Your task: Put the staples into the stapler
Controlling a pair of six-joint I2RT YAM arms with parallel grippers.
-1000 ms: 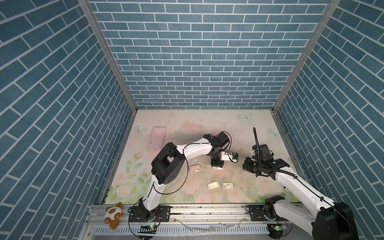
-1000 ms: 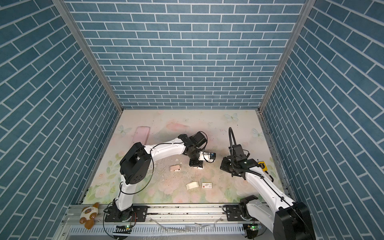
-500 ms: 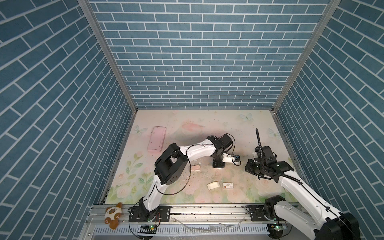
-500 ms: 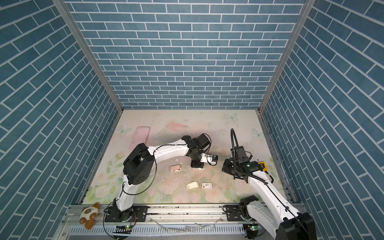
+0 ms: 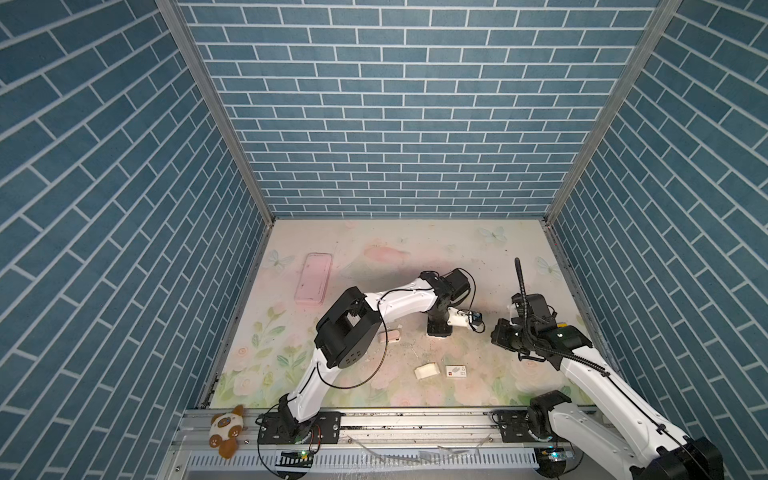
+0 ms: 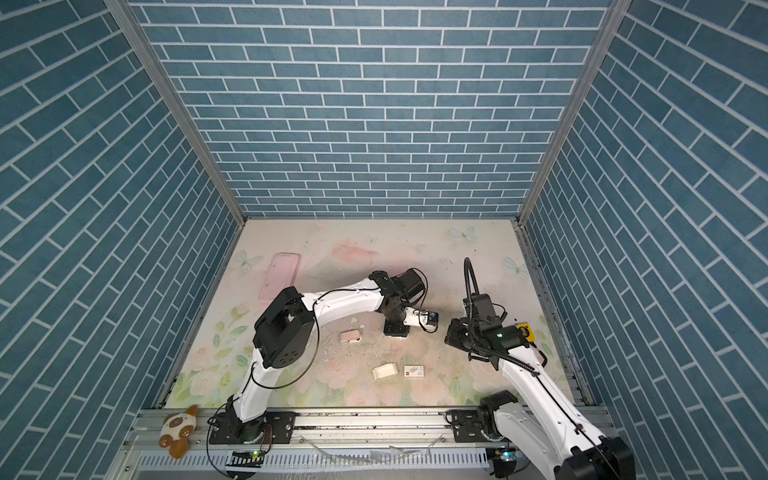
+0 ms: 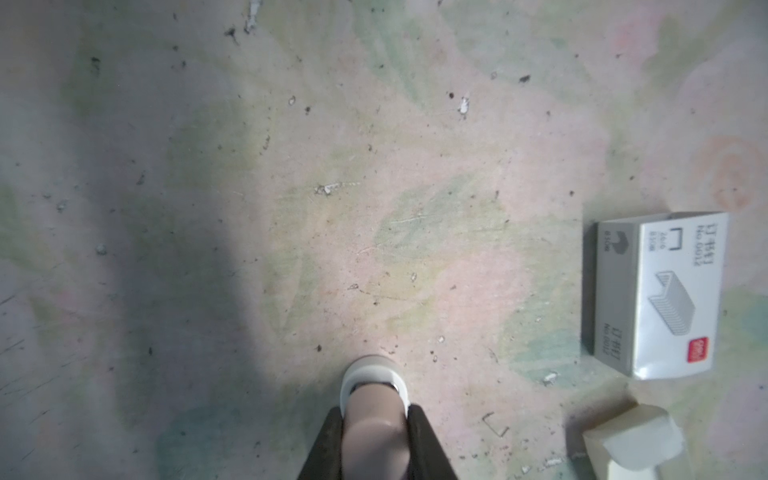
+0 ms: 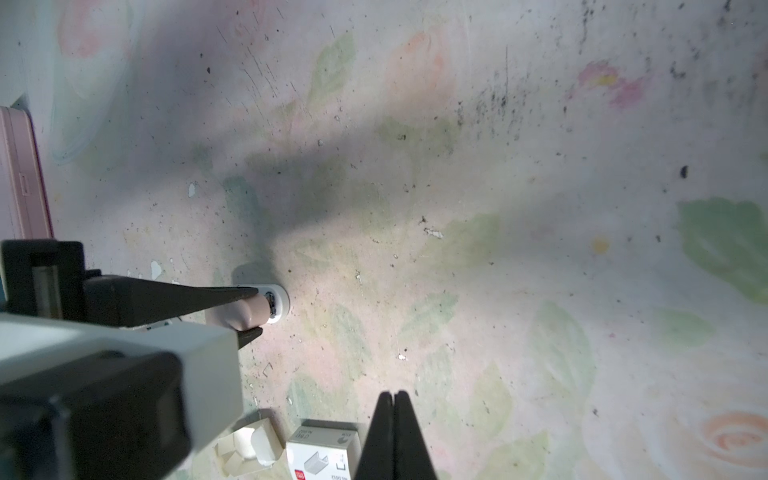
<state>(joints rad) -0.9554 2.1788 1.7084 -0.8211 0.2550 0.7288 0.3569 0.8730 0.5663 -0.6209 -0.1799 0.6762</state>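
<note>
Your left pincer [image 8: 257, 311] is clamped on the stapler [image 7: 373, 399], a beige body with a white end, and points it down at the worktop [image 7: 415, 187]. The right pincer [image 8: 392, 397] hangs near it with its jaws pressed together and nothing between them. The staples' packaging lies nearer the front rail, apart from the stapler: in a top view you see the white cardboard tray [image 5: 427, 371] and, just beside it, the red-marked sleeve [image 5: 456, 371]. In the wrist views the tray shows only pale folded card, and I cannot tell whether a strip of staples lies in it. One loose staple [image 7: 494, 424] sits on the worktop between stapler and tray, and a single one is no use for loading. To do this step well, I judge you should first settle which side of the stapler opens. Then turn the left wrist so that side faces the right arm, with the grip placed low enough on the body that the lid is free to swing. Spread the right pincer before you descend on anything. Take a strip along its length, with light pressure, so the thin metal neither buckles nor breaks apart. Feed it straight into the channel, legs down, and do not force it if it binds.
</note>
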